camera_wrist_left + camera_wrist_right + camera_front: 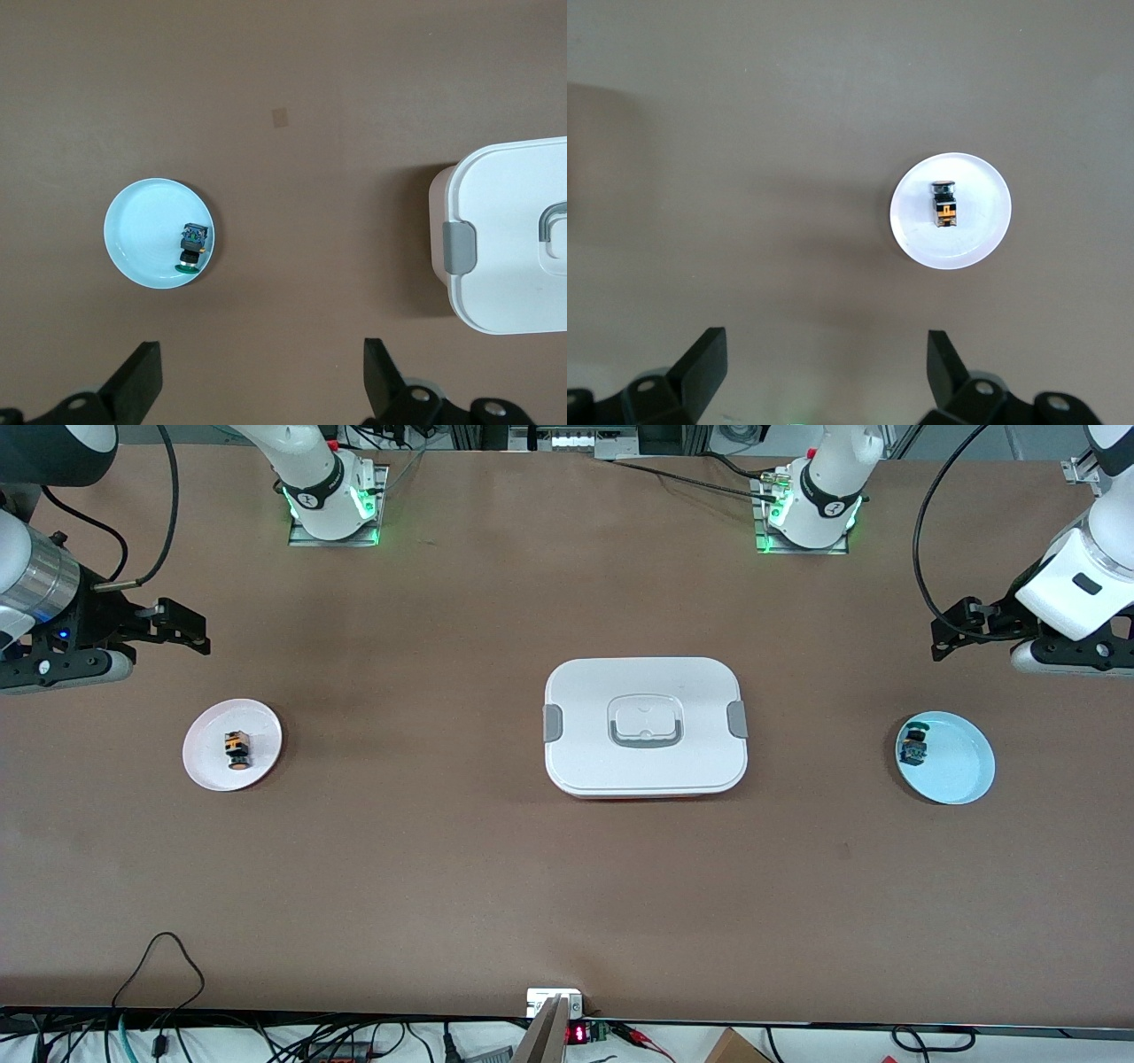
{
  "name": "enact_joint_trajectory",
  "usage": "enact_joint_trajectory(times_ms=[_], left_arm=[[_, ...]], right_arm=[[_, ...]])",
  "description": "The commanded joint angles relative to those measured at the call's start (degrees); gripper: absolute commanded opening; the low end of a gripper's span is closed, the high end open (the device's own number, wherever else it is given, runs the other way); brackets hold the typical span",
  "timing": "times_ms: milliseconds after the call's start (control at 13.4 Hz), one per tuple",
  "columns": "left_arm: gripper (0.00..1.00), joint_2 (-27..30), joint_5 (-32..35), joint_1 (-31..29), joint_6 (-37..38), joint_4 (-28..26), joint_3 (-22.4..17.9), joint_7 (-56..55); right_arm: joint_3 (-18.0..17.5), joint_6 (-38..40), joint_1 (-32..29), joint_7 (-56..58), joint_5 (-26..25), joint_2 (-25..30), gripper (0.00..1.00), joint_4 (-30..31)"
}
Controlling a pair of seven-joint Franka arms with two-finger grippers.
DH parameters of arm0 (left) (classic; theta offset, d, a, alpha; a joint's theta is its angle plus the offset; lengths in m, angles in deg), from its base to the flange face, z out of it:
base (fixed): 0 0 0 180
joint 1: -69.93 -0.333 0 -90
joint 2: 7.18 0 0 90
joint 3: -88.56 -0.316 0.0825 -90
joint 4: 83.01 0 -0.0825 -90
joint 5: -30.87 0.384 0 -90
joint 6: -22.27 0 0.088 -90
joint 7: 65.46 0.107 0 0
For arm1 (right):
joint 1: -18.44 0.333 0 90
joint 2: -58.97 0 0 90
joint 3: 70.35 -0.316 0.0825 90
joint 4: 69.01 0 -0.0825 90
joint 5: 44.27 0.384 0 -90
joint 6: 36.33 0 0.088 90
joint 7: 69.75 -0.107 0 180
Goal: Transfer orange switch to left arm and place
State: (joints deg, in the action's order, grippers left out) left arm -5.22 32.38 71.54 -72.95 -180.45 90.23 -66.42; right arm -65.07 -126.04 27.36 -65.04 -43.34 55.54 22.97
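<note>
On the brown table (pixel 443 850), toward the right arm's end, sat a white plate (pixel 208 766), and on it lay the orange switch (pixel 236 749), a tiny black block with its orange cap showing; the right wrist view showed the same switch (pixel 944 203) lying near the middle of that plate (pixel 983 239). At the middle of the table stood the box (pixel 646 726), white with rounded corners, its lid on, a grey clip at each short side and a grey-edged handle recess in the lid; a thin red rim showed at its base. Nothing could be seen of its inside. Toward the left arm's end lay a pale blue plate (pixel 961 766), and at its edge, on the side toward the box, rested a small dark part with a green cap (pixel 913 745).

The right gripper (pixel 182 627) hung in the air over bare table at the right arm's end, its fingers (pixel 704 363) spread wide and holding nothing. The orange switch was well apart from it, down on its plate and untouched. The left gripper (pixel 952 631) hung likewise over bare table at the left arm's end, fingers (pixel 142 376) spread and empty, well clear of the blue plate and the box. Both arms waited, the box between them.
</note>
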Motion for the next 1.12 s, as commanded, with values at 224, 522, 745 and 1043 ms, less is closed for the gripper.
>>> enact_joint_trajectory(times_ms=[224,522,745,1043], left_arm=[[1.00,-0.73,-0.99,-0.21,1.44,1.81,-0.09,-0.28],[1.00,-0.73,-0.99,-0.21,1.44,1.81,-0.09,-0.36],[1.00,-0.73,-0.99,-0.21,1.44,1.81,-0.09,-0.37],[1.00,-0.73,-0.99,-0.21,1.44,1.81,-0.09,-0.37]], right_arm=[[-0.89,-0.03,-0.83,0.21,-0.84,-0.26,1.00,-1.28],[-1.15,2.15,-0.57,0.90,-1.02,0.00,1.00,-0.58],[-1.59,1.49,0.22,9.49,-2.41,-0.17,1.00,2.13],[-1.33,-11.33,-0.30,25.39,-5.50,0.09,1.00,13.28]])
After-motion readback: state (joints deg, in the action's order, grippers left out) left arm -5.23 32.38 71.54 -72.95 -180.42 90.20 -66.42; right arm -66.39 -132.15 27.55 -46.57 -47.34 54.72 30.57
